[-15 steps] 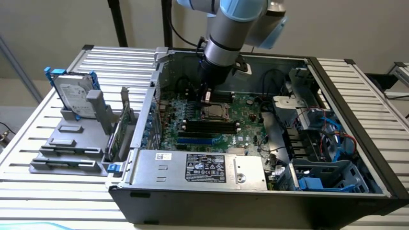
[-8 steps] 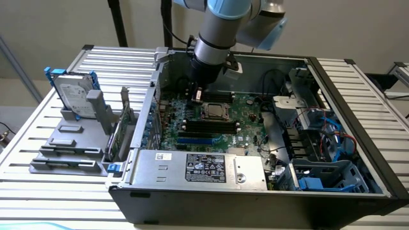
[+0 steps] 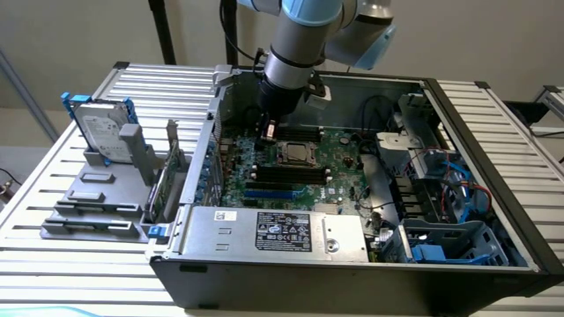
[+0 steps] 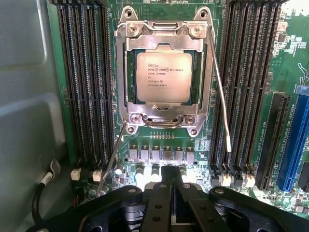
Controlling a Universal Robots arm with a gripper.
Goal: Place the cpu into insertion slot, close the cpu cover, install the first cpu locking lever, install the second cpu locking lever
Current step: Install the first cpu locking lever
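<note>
Cpu (image 4: 165, 76), pale silver square chip, seated in black insertion slot (image 4: 131, 77); silvery metal cpu cover (image 4: 164, 116) down; black fingers (image 4: 157, 208) closed, empty.

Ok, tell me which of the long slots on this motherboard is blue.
The expansion slot beside a black slot: it alone is bright blue; the memory slots flanking the cpu are black.

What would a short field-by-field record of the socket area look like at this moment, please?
cover: down flat over the cpu
cpu: seated, label up, seen through the cover's window
lever A: thin rod angled away from the cover's side, seemingly unlatched
lever B: sticks out past the cover's corner, toward the gripper
gripper: shut, empty, clear of the cover
</note>
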